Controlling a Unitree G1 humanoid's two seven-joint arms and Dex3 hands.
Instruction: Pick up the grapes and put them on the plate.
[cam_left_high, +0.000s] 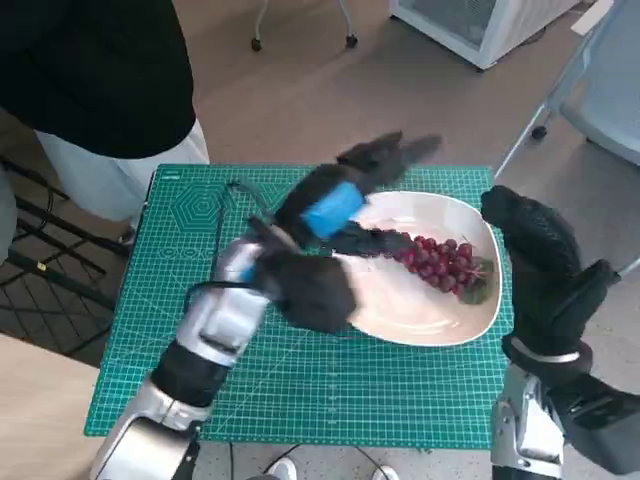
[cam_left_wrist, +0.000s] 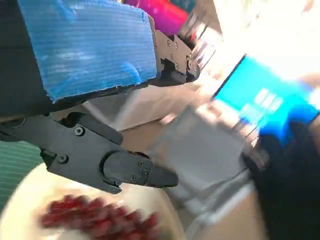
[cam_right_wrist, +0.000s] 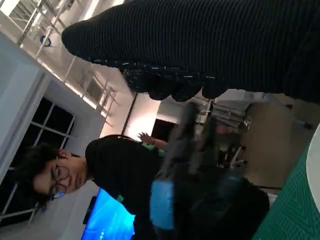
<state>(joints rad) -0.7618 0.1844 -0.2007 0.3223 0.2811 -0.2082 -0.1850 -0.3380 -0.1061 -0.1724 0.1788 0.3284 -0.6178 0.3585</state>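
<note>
left hand fingers spread above grapes on white plate

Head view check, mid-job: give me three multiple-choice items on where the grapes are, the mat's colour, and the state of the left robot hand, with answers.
1. Where do the grapes lie?
A. On the white plate
B. On the bare mat
C. On the floor

2. What colour is the mat?
A. Grey
B. Green
C. Brown

3. What is the left robot hand doing?
A. Gripping the plate's rim
B. Holding the grapes aloft
C. Above the plate, fingers spread, holding nothing

Answers: 1 A, the red bunch rests inside the plate. 2 B, a green gridded mat covers the table. 3 C, its fingers are apart and blurred, while the grapes lie on the plate.
</note>
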